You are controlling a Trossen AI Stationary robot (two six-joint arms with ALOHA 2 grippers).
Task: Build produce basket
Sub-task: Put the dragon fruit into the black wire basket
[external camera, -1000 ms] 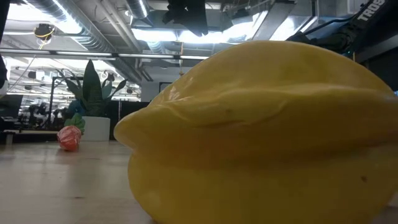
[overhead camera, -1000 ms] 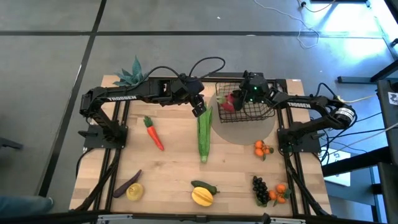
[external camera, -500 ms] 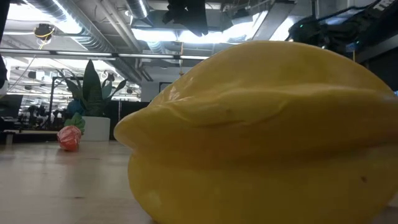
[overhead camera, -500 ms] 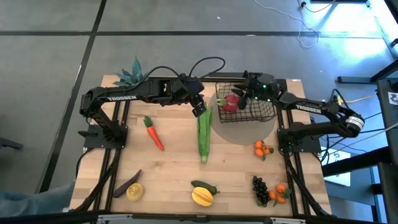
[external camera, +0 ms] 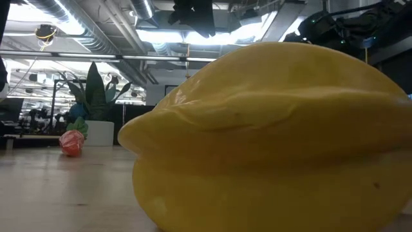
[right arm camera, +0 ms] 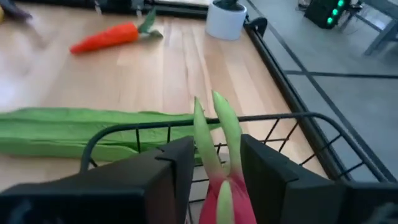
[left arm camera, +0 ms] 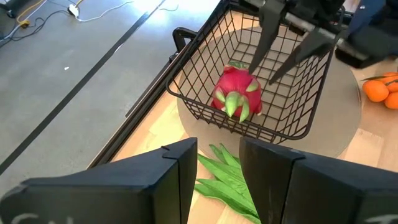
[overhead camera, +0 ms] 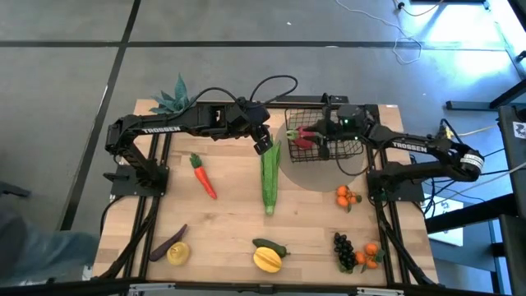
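Hovering over the small square black wire-mesh basket, the right gripper stands with its two dark fingers spread apart, holding nothing. Directly below its fingertips the red dragon fruit with green leaf tips lies on the basket's floor, not gripped. The left gripper hangs just beside the basket's outer wall, fingers narrowly parted and empty, right above the leafy end of the long green corn. An orange carrot lies well apart from both grippers on the wooden table.
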